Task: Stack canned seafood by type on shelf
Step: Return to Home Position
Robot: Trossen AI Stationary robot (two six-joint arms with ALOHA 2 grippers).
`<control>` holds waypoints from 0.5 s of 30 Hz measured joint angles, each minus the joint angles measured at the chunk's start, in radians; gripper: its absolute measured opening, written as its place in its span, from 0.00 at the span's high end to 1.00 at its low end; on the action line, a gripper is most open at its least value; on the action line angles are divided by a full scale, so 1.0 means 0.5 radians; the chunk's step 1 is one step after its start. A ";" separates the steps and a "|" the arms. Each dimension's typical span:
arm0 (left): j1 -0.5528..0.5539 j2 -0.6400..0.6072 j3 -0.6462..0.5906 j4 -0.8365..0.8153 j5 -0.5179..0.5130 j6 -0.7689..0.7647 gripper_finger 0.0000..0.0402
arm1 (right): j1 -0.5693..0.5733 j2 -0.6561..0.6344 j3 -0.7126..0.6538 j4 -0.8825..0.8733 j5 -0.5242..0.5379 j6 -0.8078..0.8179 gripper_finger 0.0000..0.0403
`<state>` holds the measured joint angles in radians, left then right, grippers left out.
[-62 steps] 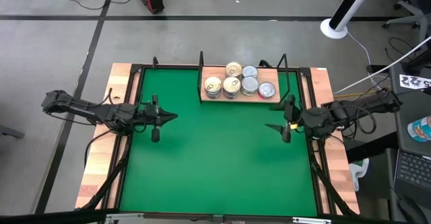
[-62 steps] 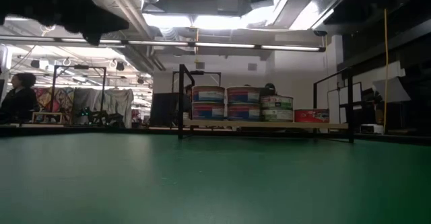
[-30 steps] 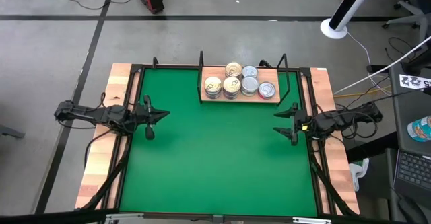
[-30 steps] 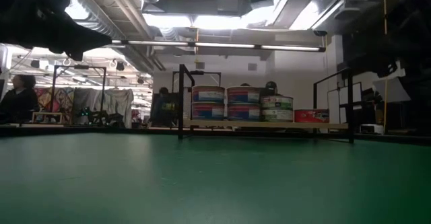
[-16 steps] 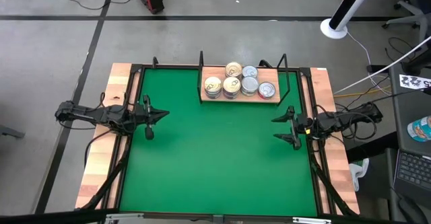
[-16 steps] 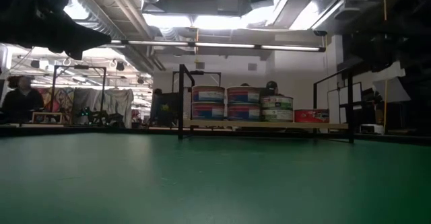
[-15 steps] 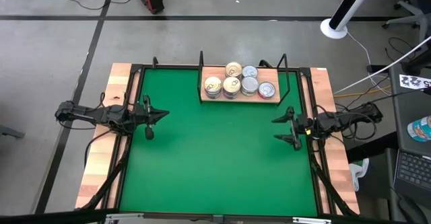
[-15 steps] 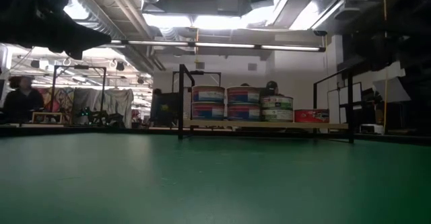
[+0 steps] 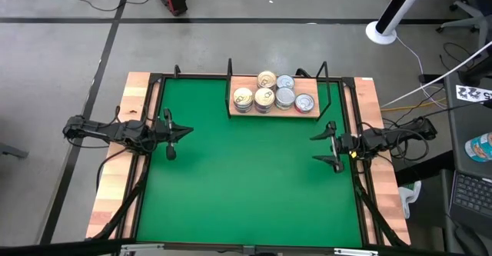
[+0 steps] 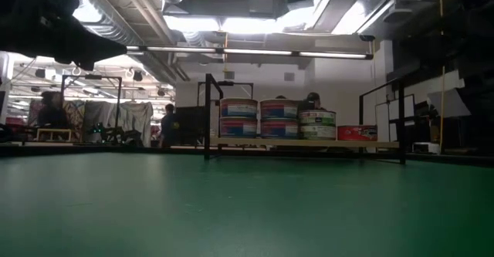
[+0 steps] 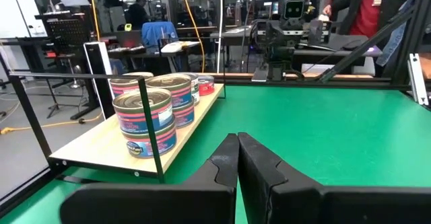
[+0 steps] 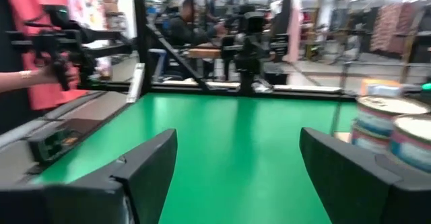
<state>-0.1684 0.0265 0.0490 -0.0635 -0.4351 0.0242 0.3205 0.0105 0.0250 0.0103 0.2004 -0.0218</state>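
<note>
**A:** From overhead, where does everything sit?

**B:** The shelf (image 9: 244,80) is at the middle of the far edge of the green table (image 9: 246,194). All the tins (image 9: 264,97) stand on it, gold tops toward the left and silver tops toward the right. The left gripper (image 9: 187,131) is over the table's left side and the right gripper (image 9: 324,147) over its right side. Both are well apart from the shelf.

**A:** And level with the tabletop?

**B:** The shelf (image 10: 309,143) stands across the green. It carries stacks two tins high side by side, and one flat red tin (image 10: 356,133) alone at the right end. People (image 10: 167,124) stand in the room behind.

**A:** The left wrist camera?

**B:** The left gripper (image 11: 237,162) has its fingers pressed together with nothing between them. The shelf (image 11: 101,146) and its tins (image 11: 143,120) lie ahead, off to one side.

**A:** The right wrist?

**B:** The right gripper (image 12: 239,163) has its fingers spread wide and holds nothing. A few tins (image 12: 377,120) show at the edge. Beyond the table, a person's hand (image 12: 27,79) shows.
</note>
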 joint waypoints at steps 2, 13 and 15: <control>0.000 0.000 0.000 0.000 0.000 0.010 0.99 | -0.001 0.000 0.000 0.008 0.058 -0.026 0.22; 0.000 0.000 0.000 -0.001 0.001 0.005 0.99 | -0.001 0.000 -0.002 0.021 0.221 -0.152 0.22; 0.000 0.000 0.000 -0.001 0.001 0.005 0.99 | -0.001 0.000 -0.002 0.027 0.323 -0.174 0.22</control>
<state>-0.1684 0.0265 0.0490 -0.0639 -0.4347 0.0267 0.3202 0.0105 0.0241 0.0237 0.3620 -0.1088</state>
